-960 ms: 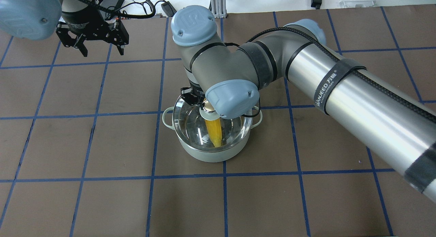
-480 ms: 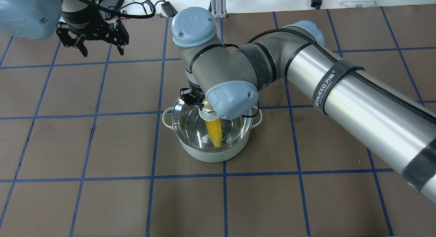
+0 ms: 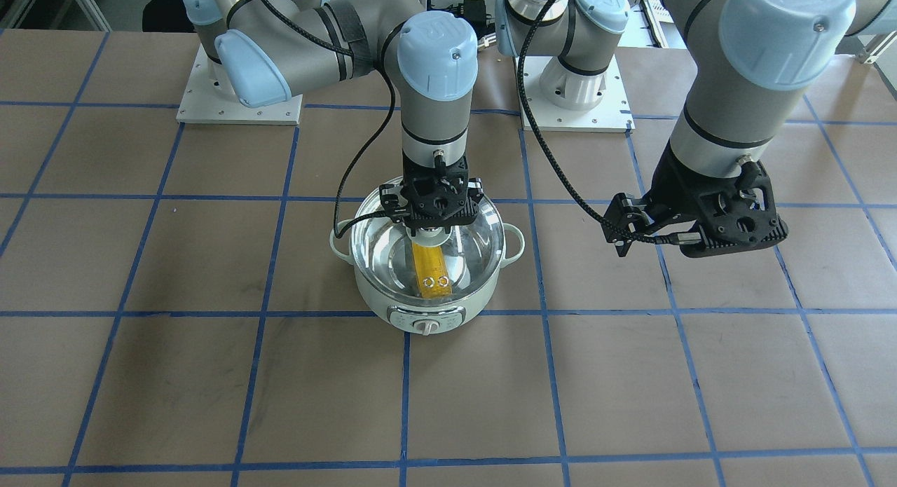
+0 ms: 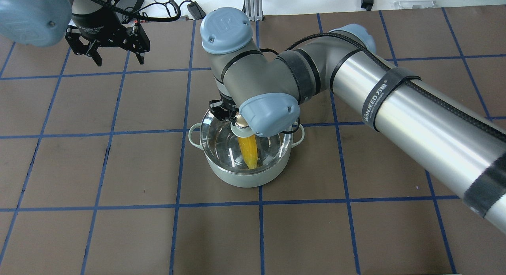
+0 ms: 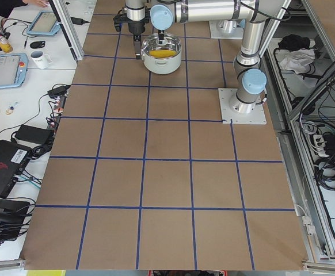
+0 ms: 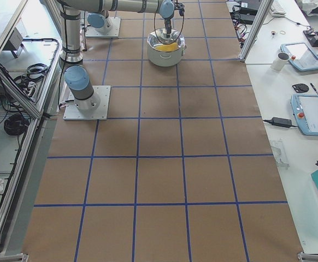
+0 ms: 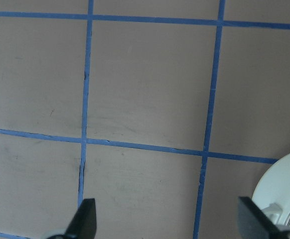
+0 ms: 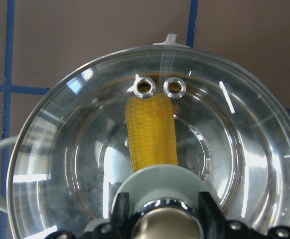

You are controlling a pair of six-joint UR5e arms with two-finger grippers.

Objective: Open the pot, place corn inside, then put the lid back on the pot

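Note:
The pale mint-green pot (image 3: 392, 301) (image 4: 237, 181) stands mid-table with the yellow corn (image 3: 429, 263) (image 4: 248, 152) (image 8: 151, 129) lying inside. The clear glass lid (image 3: 476, 235) (image 4: 215, 136) (image 8: 234, 149) covers the pot's mouth, its two vent rings toward the control dial. My right gripper (image 3: 438, 228) (image 8: 162, 214) comes straight down and is shut on the lid's knob (image 4: 240, 122). I cannot tell whether the lid rests fully on the rim. My left gripper (image 4: 118, 62) (image 7: 170, 224) hangs open and empty above the table, well off to the pot's side.
The brown table top (image 4: 118, 235) is marked with a blue tape grid. The arm base plates (image 3: 238, 101) sit on the robot's side. Cables and a power brick (image 4: 130, 0) lie past the far edge. Side tables with tablets (image 6: 312, 112) stand beyond the table.
The lid held by my right gripper shifted only very slightly over the pot. The left arm has stayed still.

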